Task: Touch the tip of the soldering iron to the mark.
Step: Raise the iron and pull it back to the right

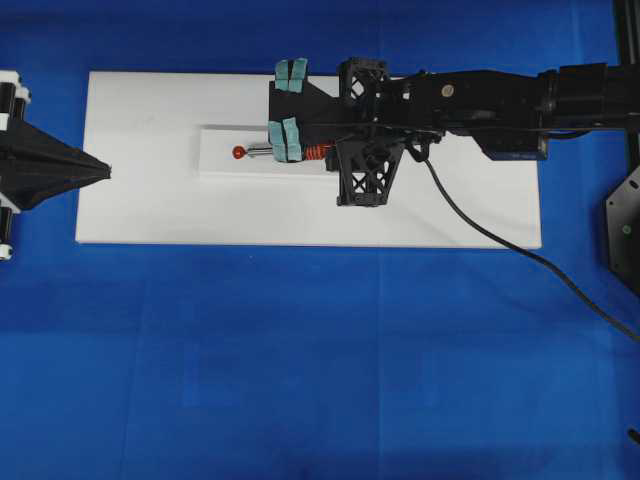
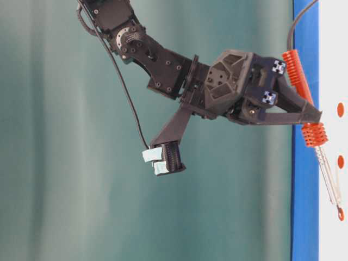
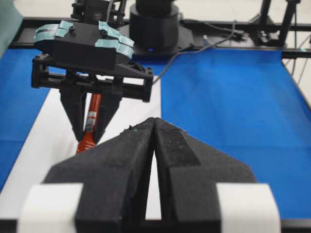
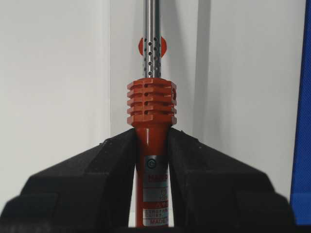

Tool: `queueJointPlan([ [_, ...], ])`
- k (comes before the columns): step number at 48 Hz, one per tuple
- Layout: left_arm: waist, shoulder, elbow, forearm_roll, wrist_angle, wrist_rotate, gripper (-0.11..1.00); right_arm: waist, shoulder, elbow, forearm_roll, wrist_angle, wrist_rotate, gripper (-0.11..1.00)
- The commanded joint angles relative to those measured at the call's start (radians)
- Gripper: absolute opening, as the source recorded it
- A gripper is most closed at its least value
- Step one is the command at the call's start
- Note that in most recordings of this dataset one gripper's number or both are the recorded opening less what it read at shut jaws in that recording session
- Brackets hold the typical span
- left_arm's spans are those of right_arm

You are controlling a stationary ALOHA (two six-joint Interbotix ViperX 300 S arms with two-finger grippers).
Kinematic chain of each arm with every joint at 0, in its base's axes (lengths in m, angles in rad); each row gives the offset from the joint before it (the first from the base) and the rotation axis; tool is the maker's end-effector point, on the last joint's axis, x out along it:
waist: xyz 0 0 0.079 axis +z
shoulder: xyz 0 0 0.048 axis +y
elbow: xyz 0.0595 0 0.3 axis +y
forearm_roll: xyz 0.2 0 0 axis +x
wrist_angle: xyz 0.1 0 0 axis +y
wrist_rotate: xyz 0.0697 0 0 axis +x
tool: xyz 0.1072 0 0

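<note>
**Iron held over the block, tip hard to read**

The right gripper [image 4: 151,145] clamps the iron [image 4: 151,104] by its handle. The shaft hides part of one red dot [image 4: 144,46]; which dot, and tip contact, cannot be told. The left gripper [image 3: 154,145] is closed, empty, off the block [image 1: 225,165].

The soldering iron [image 4: 151,116] runs off the top edge in the right wrist view, so its tip is cut off. Its shaft covers part of 1 red dot [image 4: 160,46]. From overhead, the right gripper [image 1: 287,140] hides the middle of the white block [image 1: 225,150].
</note>
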Motion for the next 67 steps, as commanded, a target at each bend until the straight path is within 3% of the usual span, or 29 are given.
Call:
queueJointPlan([
  [1,0.003,0.003,-0.012,0.003,-0.005,0.0,0.0,-0.003,-0.034,-0.028,-0.002,0.015,0.0,0.07],
  [33,0.003,0.003,-0.012,0.003,-0.008,0.0,0.0,-0.003,-0.267,-0.087,-0.015,0.213,-0.023,0.07],
  [55,0.003,0.003,-0.012,0.003,-0.005,0.002,0.0,-0.003,-0.29,-0.083,-0.015,0.224,-0.025,0.07],
  [67,0.003,0.002,-0.011,0.002,-0.005,0.0,0.0,-0.003,-0.347,-0.014,-0.014,0.235,-0.023,0.07],
])
